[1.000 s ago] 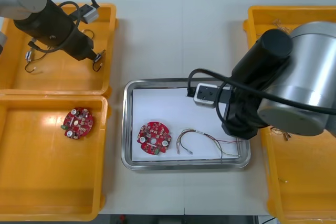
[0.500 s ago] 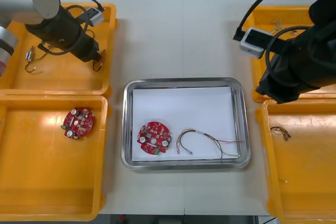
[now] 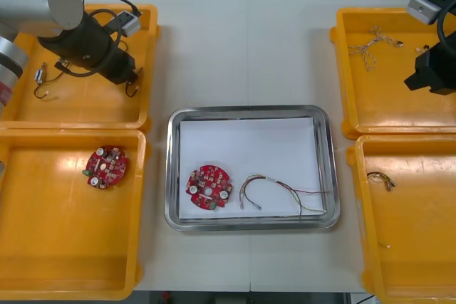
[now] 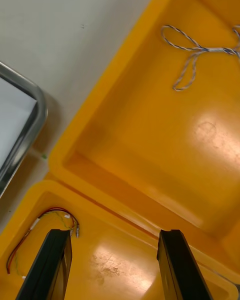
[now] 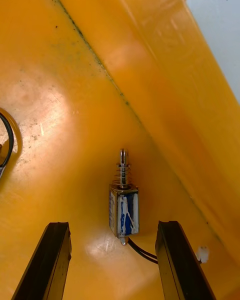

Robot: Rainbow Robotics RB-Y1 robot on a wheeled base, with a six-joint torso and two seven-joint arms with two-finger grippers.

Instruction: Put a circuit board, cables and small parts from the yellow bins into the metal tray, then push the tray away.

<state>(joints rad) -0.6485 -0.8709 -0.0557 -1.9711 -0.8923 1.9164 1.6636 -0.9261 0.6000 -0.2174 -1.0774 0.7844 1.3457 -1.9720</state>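
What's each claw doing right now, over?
Left gripper open over small blue-and-silver metal part in yellow bin. Right gripper open, empty, above right-side yellow bins. Shiny metal tray holds round red circuit board, red-and-yellow cable. Nothing blocking the part.

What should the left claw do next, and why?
Probably lower and close: the left claw hovers open over the far left yellow bin, a small metal part lying between its fingers. The right claw hangs open above the right bins.
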